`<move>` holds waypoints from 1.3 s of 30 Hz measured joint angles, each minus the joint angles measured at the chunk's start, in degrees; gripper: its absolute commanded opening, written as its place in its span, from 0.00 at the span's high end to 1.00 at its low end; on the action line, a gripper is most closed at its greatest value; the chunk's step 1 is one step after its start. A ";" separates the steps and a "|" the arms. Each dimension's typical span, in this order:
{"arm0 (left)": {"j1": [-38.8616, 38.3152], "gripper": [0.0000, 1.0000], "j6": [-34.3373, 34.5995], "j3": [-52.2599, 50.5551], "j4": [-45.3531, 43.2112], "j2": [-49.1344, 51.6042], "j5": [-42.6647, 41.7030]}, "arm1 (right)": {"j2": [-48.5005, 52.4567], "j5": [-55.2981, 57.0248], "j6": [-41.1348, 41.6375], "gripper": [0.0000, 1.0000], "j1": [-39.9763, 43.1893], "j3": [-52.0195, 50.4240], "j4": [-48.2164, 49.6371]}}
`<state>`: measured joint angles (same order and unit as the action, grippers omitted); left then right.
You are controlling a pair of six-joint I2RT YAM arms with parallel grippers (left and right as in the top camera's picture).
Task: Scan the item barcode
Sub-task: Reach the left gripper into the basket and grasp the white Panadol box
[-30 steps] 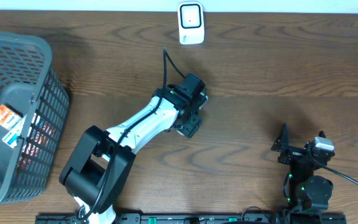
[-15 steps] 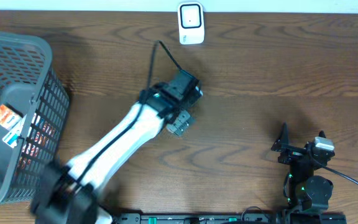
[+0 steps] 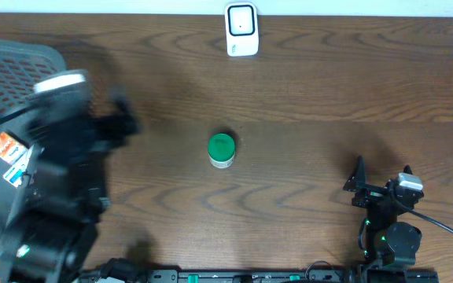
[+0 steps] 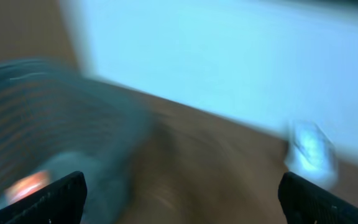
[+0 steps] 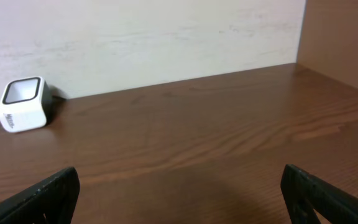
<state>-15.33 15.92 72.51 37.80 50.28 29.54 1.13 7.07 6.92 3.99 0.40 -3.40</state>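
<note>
The item, a small white jar with a green lid (image 3: 221,149), stands alone on the wooden table (image 3: 329,86); no barcode shows on it. A white scanner (image 3: 241,30) stands at the back edge, also seen as the scanner (image 5: 22,102) in the right wrist view. My left gripper (image 3: 119,119) is a dark blur far left of the jar, beside the basket. In its own view the left gripper (image 4: 182,194) is open with nothing between the fingers. My right gripper (image 5: 179,193) is open and empty, at the front right (image 3: 380,179).
A grey mesh basket (image 3: 14,59) fills the left edge, with packets bearing orange labels (image 3: 5,145) inside. The left wrist view is smeared; the basket (image 4: 36,124) and a pale shape (image 4: 309,149) show in it.
My left gripper opened and let go of the green-lidded jar at the table's middle. The left arm then swung fast to the left, toward the basket. The right arm stayed still.
</note>
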 measured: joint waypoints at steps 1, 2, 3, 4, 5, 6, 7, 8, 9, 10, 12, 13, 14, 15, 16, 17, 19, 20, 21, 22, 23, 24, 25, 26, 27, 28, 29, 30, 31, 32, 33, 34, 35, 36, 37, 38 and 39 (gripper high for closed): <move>3.72 0.02 2.32 0.50 0.55 -0.72 1.29 | 0.00 0.00 -0.02 0.01 0.00 0.00 0.00; 7.10 0.02 4.09 1.14 1.16 -1.16 2.16 | 0.00 0.02 -0.02 0.01 0.00 0.00 0.00; 10.93 0.02 6.29 1.99 2.23 -1.29 2.43 | 0.00 0.00 0.00 0.01 0.00 0.00 0.00; 15.30 0.02 8.41 2.86 3.34 -1.11 3.02 | 0.00 0.00 -0.02 0.01 0.00 0.00 0.00; 18.60 0.02 10.10 3.48 4.70 -0.76 3.58 | 0.00 0.00 -0.02 0.01 0.00 0.00 0.00; 22.43 0.02 12.39 4.22 6.64 -0.20 3.63 | -0.02 0.00 0.00 0.01 0.00 0.00 0.00; 27.26 0.02 14.49 4.81 8.26 0.81 3.50 | -0.02 0.00 -0.02 0.01 0.00 0.00 0.00; 29.97 0.02 15.47 5.18 8.87 1.66 2.80 | -0.02 0.00 -0.02 0.01 0.00 0.00 0.00; 34.16 0.02 16.68 5.86 9.66 3.26 1.14 | -0.02 0.00 -0.02 0.01 0.00 0.00 0.00; 35.63 0.02 17.05 6.08 9.81 4.04 0.46 | -0.02 0.02 -0.02 0.01 0.00 0.00 0.00; 42.77 0.02 19.10 7.41 11.19 8.46 -5.09 | 0.00 0.00 -0.02 0.01 0.00 0.00 0.00; 47.19 0.02 20.35 7.93 11.26 11.87 -8.33 | 0.00 0.00 -0.02 0.01 0.00 0.00 0.00; 48.83 0.02 20.94 8.02 11.34 13.81 -10.21 | 0.00 0.00 -0.02 0.01 0.00 0.00 0.00; 51.41 0.02 22.25 8.37 11.41 17.11 -13.99 | 0.00 0.00 -0.02 0.01 0.00 0.00 0.00; 52.92 0.02 23.08 8.44 11.32 19.45 -15.74 | 0.00 -0.02 -0.02 0.01 0.00 0.00 0.00; 54.27 0.02 24.39 8.52 11.37 21.84 -17.49 | 0.00 0.00 0.00 0.01 0.00 0.00 0.00; 55.71 0.02 26.27 8.59 10.82 26.18 -20.09 | 0.00 0.00 -0.02 0.01 0.00 0.00 0.00; 55.95 0.02 27.04 8.59 10.64 28.74 -21.62 | 0.00 0.02 0.00 0.01 0.00 0.00 -0.02; 56.00 0.02 27.54 8.59 10.60 30.34 -22.82 | 0.00 0.02 -0.02 0.01 0.00 0.00 0.00; 55.98 0.02 27.80 8.61 10.60 31.82 -23.82 | 0.00 0.00 -0.02 0.01 0.00 0.00 -0.02; 55.95 0.02 28.06 8.61 10.54 33.03 -24.76 | 0.00 0.00 -0.02 0.01 0.00 0.00 0.00; 55.95 0.02 28.92 8.61 10.16 34.38 -25.55 | 0.00 0.02 -0.02 0.01 0.00 0.00 0.00; 55.95 0.02 29.33 8.61 10.01 35.12 -25.94 | 0.00 0.00 -0.02 0.01 0.00 0.00 0.00; 55.95 0.02 30.01 8.63 9.66 36.41 -26.80 | 0.00 0.02 -0.02 0.01 0.00 0.00 0.00; 55.95 0.02 30.56 8.63 9.51 37.35 -27.23 | 0.00 0.00 -0.02 0.01 0.00 0.00 0.00; 55.95 0.02 31.65 8.68 9.51 38.86 -27.98 | 0.00 0.00 -0.02 0.01 0.00 0.00 -0.02; 55.95 0.02 32.87 8.70 9.51 40.26 -28.33 | 0.00 0.00 -0.02 0.01 0.00 0.00 0.00; 55.95 0.02 34.77 8.72 9.57 42.07 -28.89 | 0.00 0.00 -0.02 0.01 0.00 0.00 0.00; 55.95 0.02 36.68 8.72 9.57 43.45 -29.27 | 0.00 0.00 -0.02 0.01 0.00 0.00 0.00; 55.95 0.02 39.30 8.74 9.57 45.18 -29.59 | 0.00 0.00 -0.02 0.01 0.00 0.00 0.00; 55.93 0.02 41.00 8.74 9.57 46.25 -29.66 | 0.00 0.00 0.00 0.01 0.00 0.00 0.00; 55.89 0.02 43.34 8.76 9.57 47.67 -29.83 | 0.00 0.00 -0.02 0.01 0.00 0.00 0.00; 55.76 0.02 45.68 8.76 9.55 49.09 -29.90 | 0.00 0.00 -0.02 0.01 0.00 0.00 0.00; 55.65 0.02 47.47 8.76 9.57 50.25 -30.12 | 0.00 0.00 -0.02 0.01 0.00 0.00 0.00; 55.39 0.02 49.59 8.76 9.55 51.58 -30.23 | 0.00 0.00 -0.02 0.01 0.00 0.00 0.00; 54.93 0.02 52.54 8.76 9.55 53.09 -30.38 | 0.00 0.00 0.00 0.01 0.00 0.00 0.00; 54.69 0.02 53.81 8.76 9.53 53.75 -30.47 | 0.00 0.00 -0.02 0.01 0.00 0.00 0.00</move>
<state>39.35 69.73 81.28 47.33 104.03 -0.93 1.13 7.07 6.90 3.99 0.40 -3.40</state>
